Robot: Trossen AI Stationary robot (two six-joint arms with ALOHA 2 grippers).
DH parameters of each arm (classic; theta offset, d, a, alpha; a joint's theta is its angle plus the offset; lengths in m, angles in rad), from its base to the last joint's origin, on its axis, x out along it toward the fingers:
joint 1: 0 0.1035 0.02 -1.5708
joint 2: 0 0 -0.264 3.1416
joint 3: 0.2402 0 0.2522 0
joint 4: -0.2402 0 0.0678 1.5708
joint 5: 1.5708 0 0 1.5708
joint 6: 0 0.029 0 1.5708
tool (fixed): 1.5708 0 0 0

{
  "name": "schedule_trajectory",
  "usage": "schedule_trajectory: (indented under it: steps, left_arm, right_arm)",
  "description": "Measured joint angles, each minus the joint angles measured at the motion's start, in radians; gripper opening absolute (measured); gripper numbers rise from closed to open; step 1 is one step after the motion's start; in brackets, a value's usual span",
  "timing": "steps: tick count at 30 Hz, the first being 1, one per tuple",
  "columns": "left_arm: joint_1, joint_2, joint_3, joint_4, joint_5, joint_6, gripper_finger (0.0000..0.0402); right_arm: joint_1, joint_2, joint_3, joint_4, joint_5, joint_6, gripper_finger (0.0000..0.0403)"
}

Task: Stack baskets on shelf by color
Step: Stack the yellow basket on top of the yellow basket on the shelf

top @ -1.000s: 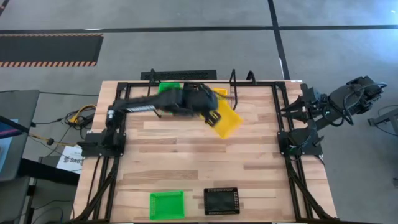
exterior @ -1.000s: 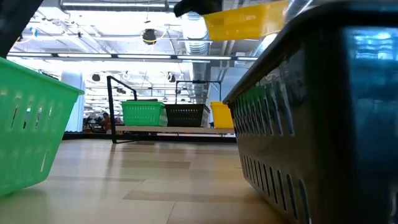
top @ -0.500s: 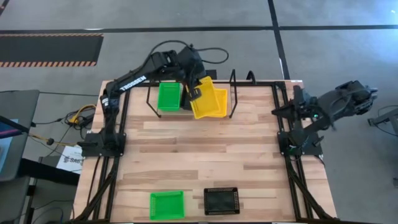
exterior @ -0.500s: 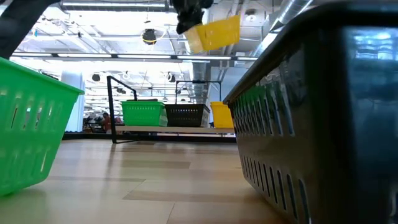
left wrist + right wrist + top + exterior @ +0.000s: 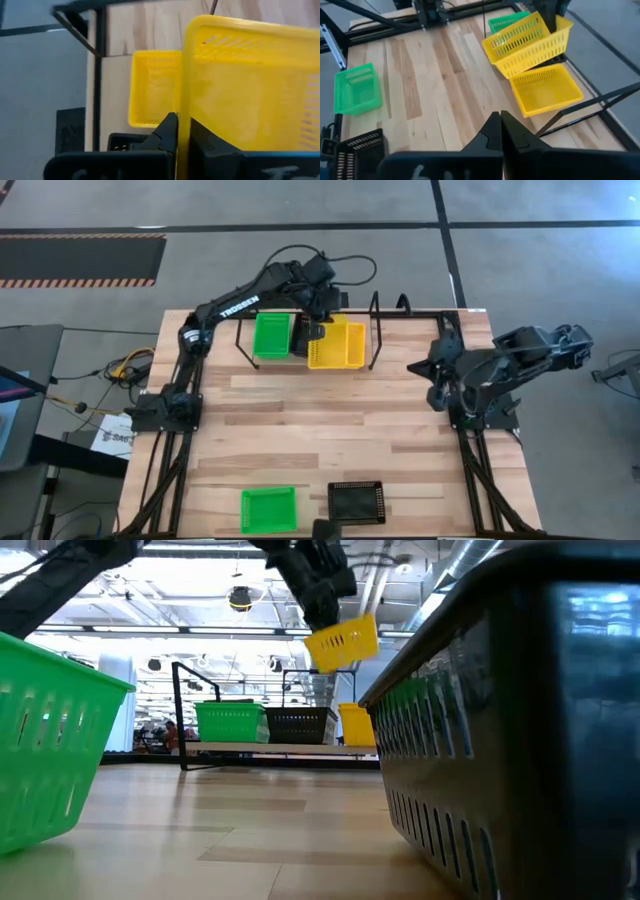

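High view: your left pincer [image 5: 312,330] is out over the shelf [image 5: 370,330] at the far edge of the table [image 5: 330,440], holding a yellow basket [image 5: 340,340] above and partly to the left of the yellow stack, with the black basket just beside it on the left; the carried basket's long axis looks roughly lined up with the one under it. The left arm is plainly the one at work, while your right pincer [image 5: 432,375] waits near the table's right edge, well apart from the shelf. Low view: the held basket [image 5: 342,641] hangs tilted, clear above the yellow stack [image 5: 355,724], so I judge the move ahead is a shift to the right and a descent after levelling. Left wrist view: the fingers [image 5: 167,132] are clamped narrowly on the basket's rim [image 5: 186,85], and the seated yellow basket [image 5: 152,87] shows beyond it. Right wrist view: the carried basket [image 5: 527,42] is tipped over the lower one [image 5: 545,92], apart from it; the right fingers [image 5: 492,132] meet with nothing between them. One loose green basket [image 5: 269,508] and one black basket [image 5: 356,502] sit at the near edge.
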Motion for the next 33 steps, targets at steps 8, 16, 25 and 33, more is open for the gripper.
schedule_trajectory:
  steps: [8, 16, 25, 33]
  left_arm:
    - [0.000, 0.065, -0.002, 0.040, 0.020, 0.044, 0.0000]
    - [-0.003, 0.073, 0.014, 0.178, 0.032, 0.051, 0.0000]
    - [0.006, 0.103, 0.012, 0.185, 0.037, 0.036, 0.0000]
    - [0.005, 0.153, 0.013, 0.231, 0.019, 0.026, 0.0000]
  right_arm:
    - [-0.003, 0.032, 0.001, 0.003, 0.027, 0.039, 0.0002]
    - [-0.004, 0.035, 0.000, 0.005, 0.039, 0.043, 0.0001]
    - [-0.004, 0.035, 0.000, 0.008, 0.038, 0.043, 0.0001]
    - [-0.004, 0.035, 0.000, 0.011, 0.038, 0.058, 0.0001]
